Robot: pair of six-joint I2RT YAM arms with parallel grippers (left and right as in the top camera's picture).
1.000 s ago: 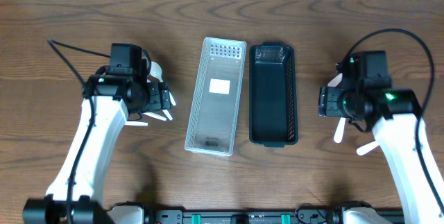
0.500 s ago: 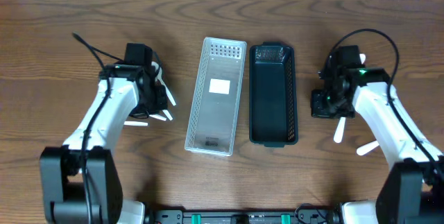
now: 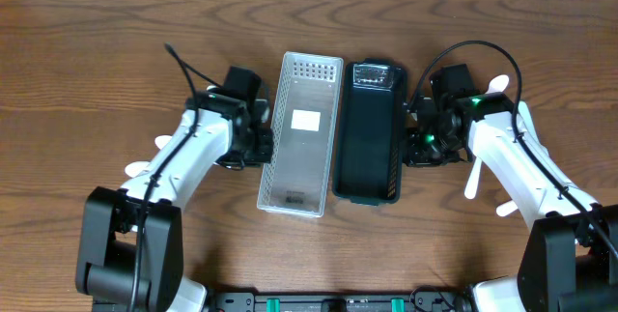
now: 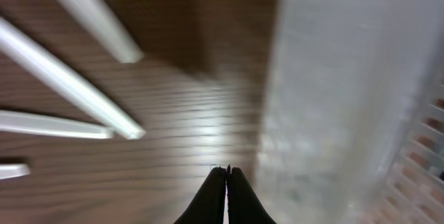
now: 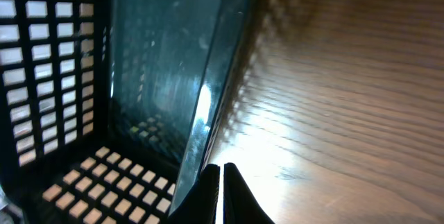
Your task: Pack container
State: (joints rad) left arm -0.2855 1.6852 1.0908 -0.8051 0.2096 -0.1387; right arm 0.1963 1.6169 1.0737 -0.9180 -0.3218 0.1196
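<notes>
Right end effector [image 5: 220,172] at rim of black lattice-walled basket [image 3: 372,148].

Left pincer [image 4: 226,174] and right pincer [image 5: 220,170] both closed.

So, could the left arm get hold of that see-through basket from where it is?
Probably yes. The left arm has its jaws right beside the long wall of the clear basket, nothing between them. The jaws look shut, so they would have to open first.
</notes>
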